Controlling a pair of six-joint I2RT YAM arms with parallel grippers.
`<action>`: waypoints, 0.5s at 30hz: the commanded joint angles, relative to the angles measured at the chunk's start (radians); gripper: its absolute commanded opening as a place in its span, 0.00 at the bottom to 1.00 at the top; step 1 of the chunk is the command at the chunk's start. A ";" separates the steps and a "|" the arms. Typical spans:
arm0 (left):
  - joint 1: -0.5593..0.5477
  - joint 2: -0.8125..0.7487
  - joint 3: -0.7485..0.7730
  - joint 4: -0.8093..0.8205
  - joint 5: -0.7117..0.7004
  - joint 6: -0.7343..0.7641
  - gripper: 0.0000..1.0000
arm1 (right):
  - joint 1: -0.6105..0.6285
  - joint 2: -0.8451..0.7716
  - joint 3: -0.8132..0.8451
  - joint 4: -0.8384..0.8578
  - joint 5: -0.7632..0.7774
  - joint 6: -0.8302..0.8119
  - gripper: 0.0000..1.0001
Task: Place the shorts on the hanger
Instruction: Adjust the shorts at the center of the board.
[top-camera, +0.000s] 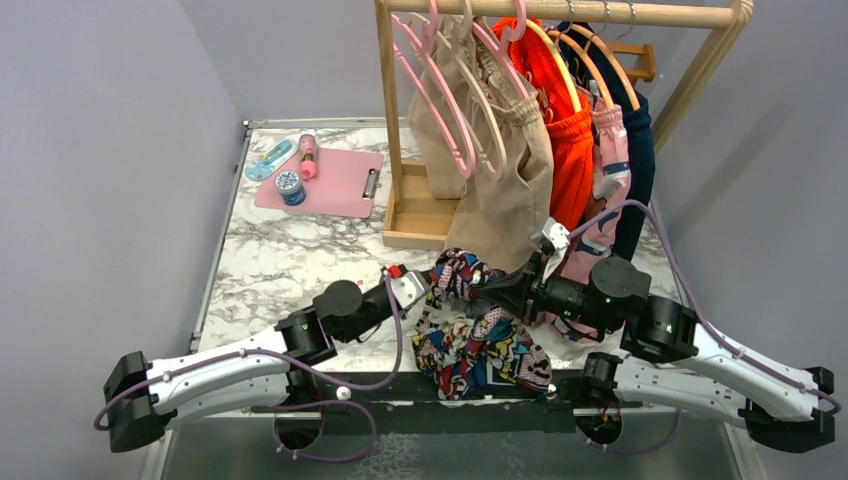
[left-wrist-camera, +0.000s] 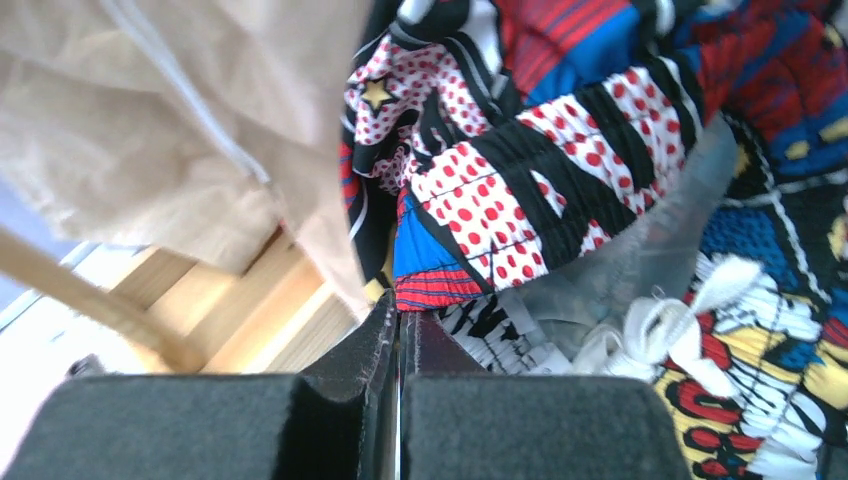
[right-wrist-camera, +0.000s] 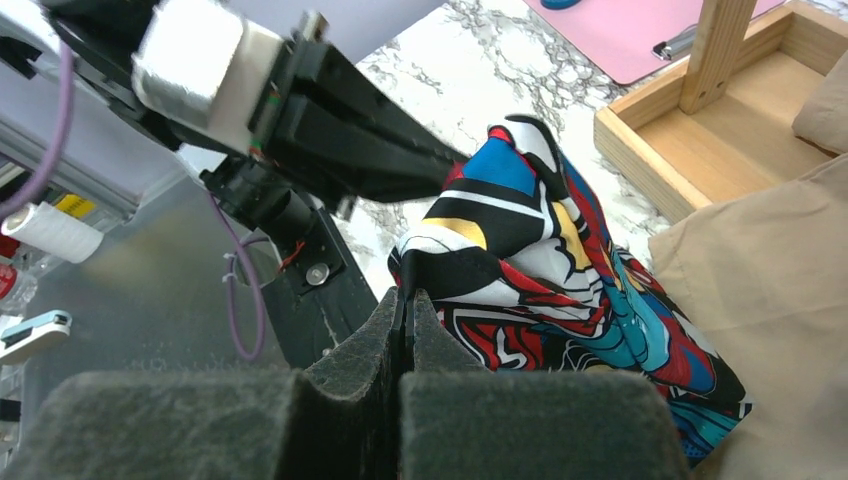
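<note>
Holding the shorts bunched between both arms over the near edge of the table, the left gripper is pinching a thin fold of the printed cloth, fingers pressed together, and the right gripper is nipping another fold the same way. Doing this step well is, I judge, calling for drawing the two grips apart until the waistband is stretching flat, steering clear of the beige shorts just behind. The cream hanger is hanging on the wooden rack.
</note>
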 joint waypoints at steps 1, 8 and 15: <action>-0.001 -0.060 0.175 -0.229 -0.275 0.021 0.00 | 0.005 0.018 0.011 0.024 0.043 0.000 0.02; -0.001 -0.090 0.448 -0.571 -0.403 -0.029 0.00 | 0.005 0.139 0.048 0.094 0.060 -0.074 0.36; -0.001 -0.048 0.720 -0.779 -0.419 -0.082 0.00 | 0.005 0.182 0.106 0.107 0.117 -0.158 0.56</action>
